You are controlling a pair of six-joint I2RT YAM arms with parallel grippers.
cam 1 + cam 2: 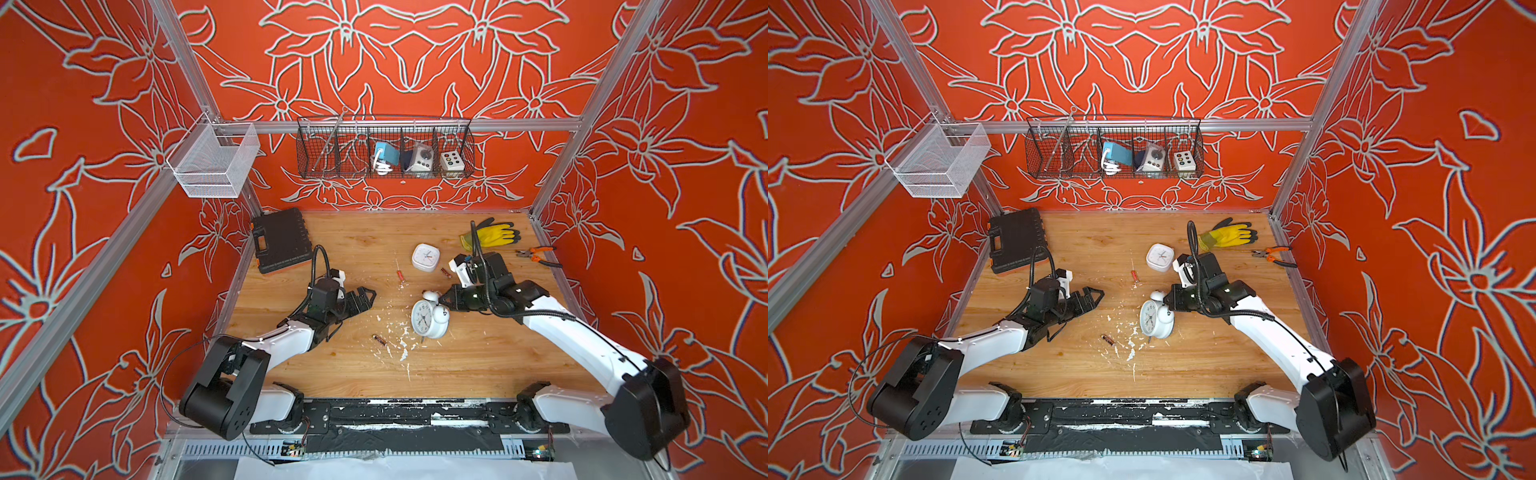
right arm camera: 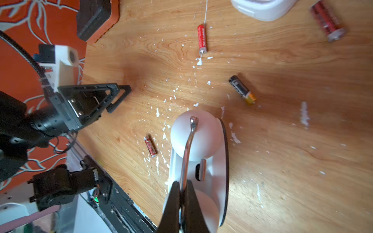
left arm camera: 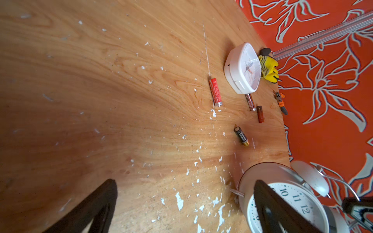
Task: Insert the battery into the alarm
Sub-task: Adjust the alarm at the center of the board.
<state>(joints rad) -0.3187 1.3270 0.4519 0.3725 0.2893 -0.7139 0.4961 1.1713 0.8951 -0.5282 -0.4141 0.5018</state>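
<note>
Only the right wrist view shows the grip itself: the right gripper [image 2: 182,184] has its black fingers pressed together on the thin metal handle [image 2: 188,145], which arches over the two white bell domes of the alarm clock [image 2: 203,153], seen there edge-on. In both top views that gripper [image 1: 444,300] [image 1: 1169,299] merely meets the clock's top, and the round dial is turned up and toward the left arm; the left wrist view reads its numerals 10, 11 and 12. Whether the clock's feet bear on the table [image 1: 478,357] cannot be told. The black battery [image 2: 242,90] with a gold end shows only in the wrist views, lying flat between the alarm clock and the square clock [image 3: 242,68], just past the bells from the right gripper. The patterned battery [image 1: 379,340] lies on the table near the alarm clock's base, toward the front edge, below and apart from the left gripper [image 1: 368,301], whose jaws are spread wide and hold nothing, left of the clock with a gap between. The red battery [image 1: 401,276] lies farther back, toward the square clock, and a pair of dark red batteries [image 3: 250,102] sits just beside that clock. The tabletop is wood-grained and flecked with white chips; the batteries are small glossy cylinders; both clocks have smooth white shells, one round, one square with rounded corners
</note>
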